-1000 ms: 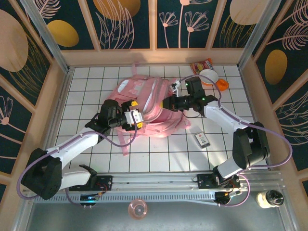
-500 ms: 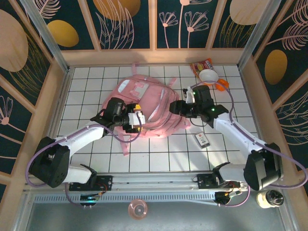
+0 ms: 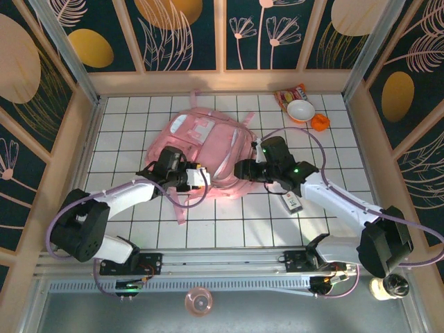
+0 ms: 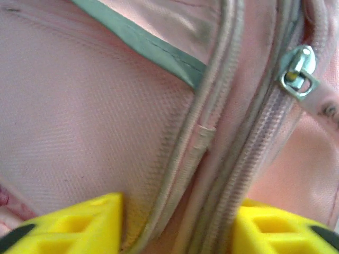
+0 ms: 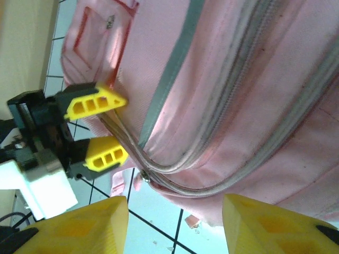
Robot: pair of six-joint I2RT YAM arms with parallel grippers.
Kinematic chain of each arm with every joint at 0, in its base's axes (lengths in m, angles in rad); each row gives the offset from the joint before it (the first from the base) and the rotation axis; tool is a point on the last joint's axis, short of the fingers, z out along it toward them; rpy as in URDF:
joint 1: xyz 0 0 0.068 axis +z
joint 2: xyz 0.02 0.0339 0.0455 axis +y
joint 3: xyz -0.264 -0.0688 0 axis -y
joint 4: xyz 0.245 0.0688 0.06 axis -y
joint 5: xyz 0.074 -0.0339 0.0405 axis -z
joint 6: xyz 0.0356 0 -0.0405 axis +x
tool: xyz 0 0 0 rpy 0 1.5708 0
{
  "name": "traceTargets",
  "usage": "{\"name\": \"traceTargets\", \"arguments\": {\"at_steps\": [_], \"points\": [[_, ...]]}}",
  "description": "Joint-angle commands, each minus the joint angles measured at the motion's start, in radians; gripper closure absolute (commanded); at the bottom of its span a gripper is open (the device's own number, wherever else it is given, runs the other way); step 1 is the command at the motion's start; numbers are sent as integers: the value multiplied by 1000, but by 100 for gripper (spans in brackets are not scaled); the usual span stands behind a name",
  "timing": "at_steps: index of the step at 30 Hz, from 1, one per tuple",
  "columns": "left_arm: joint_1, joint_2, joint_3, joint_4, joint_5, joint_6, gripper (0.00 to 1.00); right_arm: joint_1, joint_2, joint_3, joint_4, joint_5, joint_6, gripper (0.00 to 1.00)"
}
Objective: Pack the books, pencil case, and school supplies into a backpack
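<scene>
The pink backpack point(image 3: 208, 142) lies flat in the middle of the tiled table. At the bag's near edge, my left gripper point(image 3: 198, 177) has its yellow fingers point(image 5: 95, 103) closing on either side of the zipper seam point(image 4: 212, 137). A metal zipper pull point(image 4: 299, 71) sits just beyond them. My right gripper point(image 3: 241, 168) hovers at the bag's near right edge, open, with only bag fabric and tile between its fingers point(image 5: 79, 227). One of the school supplies, a small dark item with a white label point(image 3: 292, 201), lies on the tiles right of the bag. The books and the pencil case are out of view.
At the back right stand a white bowl point(image 3: 300, 109), a small orange object point(image 3: 320, 122) and a red-orange snack packet point(image 3: 290, 94). A pink strap point(image 3: 179, 208) trails toward the near edge. Wooden walls point(image 3: 78, 159) enclose the table.
My left gripper's jaws have narrowed onto the bag's zipper seam. The right gripper has opened and moved a little toward the bag's near right edge.
</scene>
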Motion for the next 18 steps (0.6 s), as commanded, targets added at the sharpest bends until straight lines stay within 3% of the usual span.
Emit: {"name": "traceTargets", "arguments": {"at_steps": [1, 2, 3, 7, 11, 18], "points": [[2, -34, -22, 53, -18, -60, 84, 13, -52, -30, 51, 49, 71, 51], [4, -59, -23, 66, -8, -111, 97, 19, -59, -34, 55, 48, 92, 50], [3, -82, -20, 66, 11, -145, 100, 27, -62, -36, 58, 48, 121, 51], [3, -138, 0, 44, 124, -275, 100, 139, -36, -21, 64, 61, 231, 51], [2, -132, 21, 41, 166, -343, 100, 242, 28, -12, 139, 68, 330, 51], [3, -105, 59, 23, 180, -388, 100, 266, 195, 57, 201, 66, 414, 51]]}}
